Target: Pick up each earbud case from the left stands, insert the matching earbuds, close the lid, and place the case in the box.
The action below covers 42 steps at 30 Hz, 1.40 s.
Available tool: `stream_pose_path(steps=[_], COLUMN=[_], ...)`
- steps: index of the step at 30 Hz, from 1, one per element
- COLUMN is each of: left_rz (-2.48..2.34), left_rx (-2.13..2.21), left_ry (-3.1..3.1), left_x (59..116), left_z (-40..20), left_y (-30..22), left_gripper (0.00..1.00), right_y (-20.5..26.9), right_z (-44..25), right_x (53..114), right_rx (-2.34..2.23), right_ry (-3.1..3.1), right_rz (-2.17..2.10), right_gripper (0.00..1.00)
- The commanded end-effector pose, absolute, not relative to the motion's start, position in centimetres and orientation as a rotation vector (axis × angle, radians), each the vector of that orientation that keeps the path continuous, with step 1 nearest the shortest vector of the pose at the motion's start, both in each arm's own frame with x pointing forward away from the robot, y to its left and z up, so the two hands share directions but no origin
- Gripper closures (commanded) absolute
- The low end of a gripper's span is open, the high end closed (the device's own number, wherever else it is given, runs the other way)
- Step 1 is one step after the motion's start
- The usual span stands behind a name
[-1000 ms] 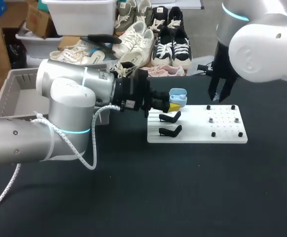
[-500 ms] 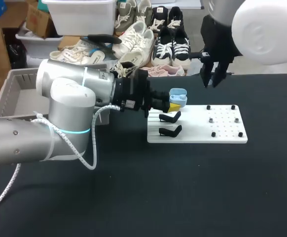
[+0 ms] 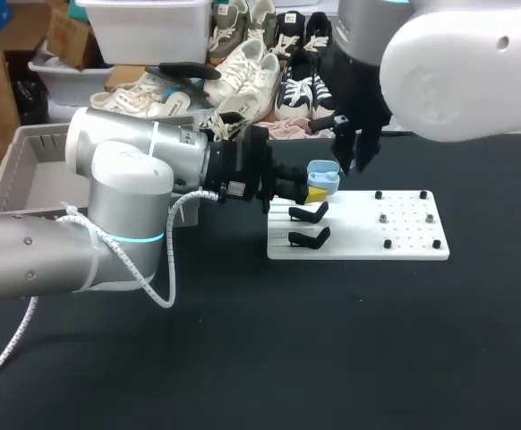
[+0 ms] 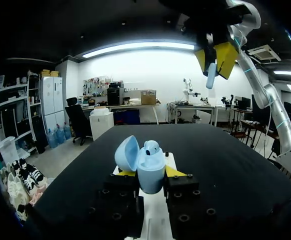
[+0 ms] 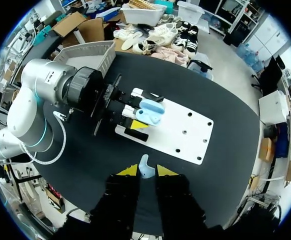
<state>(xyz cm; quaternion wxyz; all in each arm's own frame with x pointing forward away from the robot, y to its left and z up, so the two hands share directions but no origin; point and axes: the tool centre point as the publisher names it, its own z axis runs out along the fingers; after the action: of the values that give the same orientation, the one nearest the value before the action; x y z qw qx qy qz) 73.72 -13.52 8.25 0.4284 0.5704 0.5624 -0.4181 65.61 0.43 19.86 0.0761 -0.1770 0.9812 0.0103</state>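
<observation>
Sitting clamped between the yellow tips of the left gripper [image 4: 150,175], the pale blue earbud case [image 4: 148,167] hangs over the left end of the white board [image 3: 359,237]. Its lid [image 4: 125,154] is swung open, and one earbud [image 4: 152,146] is seated inside. On that same end of the board are two black stands [image 3: 310,213], one nearer than the other. The right gripper [image 5: 145,170] hovers above the board's far edge, close to the case, its fingers pinched on a second earbud [image 5: 145,167]. The grey box [image 3: 28,170] rests on the table [image 3: 243,358] well apart from the board, beyond its left end, behind the left arm [image 3: 117,197].
</observation>
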Motion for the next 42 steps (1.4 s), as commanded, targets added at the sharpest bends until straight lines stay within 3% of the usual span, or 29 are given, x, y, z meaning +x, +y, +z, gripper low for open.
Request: stream_pose_path(steps=[1,42], left_rz=[-1.044,-1.044], left_rx=[1.423,1.423], left_ry=[1.402,1.402], left_x=[73.7,73.7], left_z=[8.2,8.2], left_y=[-13.5,-13.5], left_gripper=[1.00,1.00], right_y=[1.4,3.7], right_z=[19.1,15.0], right_x=[66.7,71.4], right_rx=[-0.542,-0.547], right_ry=[2.965,3.018], right_rz=[0.027,-0.002], right_gripper=[1.00,1.00])
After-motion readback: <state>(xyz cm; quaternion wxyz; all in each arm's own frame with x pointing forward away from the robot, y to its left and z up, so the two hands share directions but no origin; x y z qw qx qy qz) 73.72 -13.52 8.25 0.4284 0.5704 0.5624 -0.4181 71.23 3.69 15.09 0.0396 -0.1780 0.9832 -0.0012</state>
